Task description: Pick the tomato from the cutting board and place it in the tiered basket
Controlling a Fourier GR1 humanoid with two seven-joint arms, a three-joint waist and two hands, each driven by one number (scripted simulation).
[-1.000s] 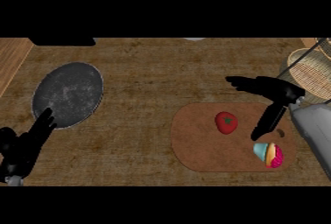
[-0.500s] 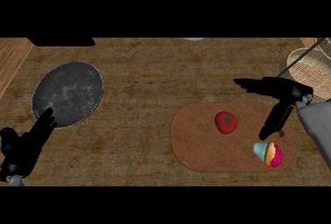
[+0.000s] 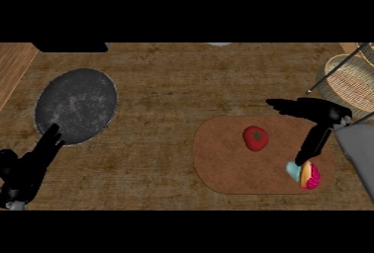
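Tomato: red, rounded, green stem spot; lay centre-right of frame on brown round-cornered cutting board. Right hand just right of it, fingers released and spread, holding nothing. Teal-and-pink object at board's lower right. Woven tiered basket upper right. Speckled grey plate left, on grainy wooden worktop. Left hand lower left, fingers straight.

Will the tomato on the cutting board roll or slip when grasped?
Probably apt to roll: the tomato looks round and lies loose on the flat cutting board. Its smooth skin might slip under a grasp.
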